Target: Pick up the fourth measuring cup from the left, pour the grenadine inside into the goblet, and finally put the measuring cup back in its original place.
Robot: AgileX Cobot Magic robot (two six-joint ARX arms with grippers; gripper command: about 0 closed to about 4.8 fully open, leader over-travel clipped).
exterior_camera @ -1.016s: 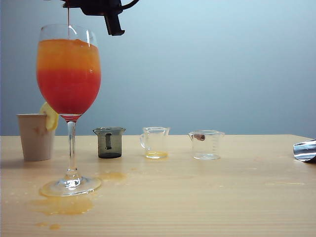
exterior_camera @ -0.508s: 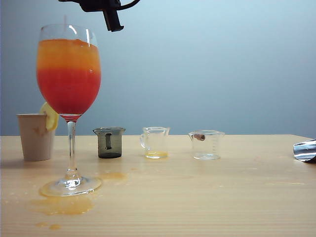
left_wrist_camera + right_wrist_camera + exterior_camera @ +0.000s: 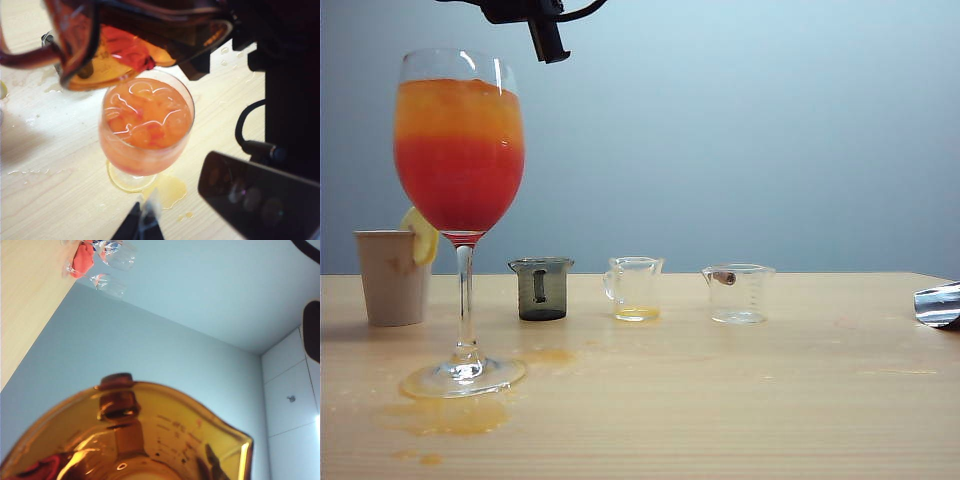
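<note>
pale wooden table point(image 3: 740, 400) with orange spills, grey-blue wall behind. one goblet point(image 3: 459, 150) full of orange over grenadine point(image 3: 459, 185). three small cups, one paper cup. right gripper point(image 3: 548, 40) clamping tipped fourth measuring cup point(image 3: 115, 45) above goblet. left gripper point(image 3: 142, 225) nearby, opening unclear.

The amber cup point(image 3: 135, 440) is cut off by the frame edge, hiding the right hand's fingers.
</note>
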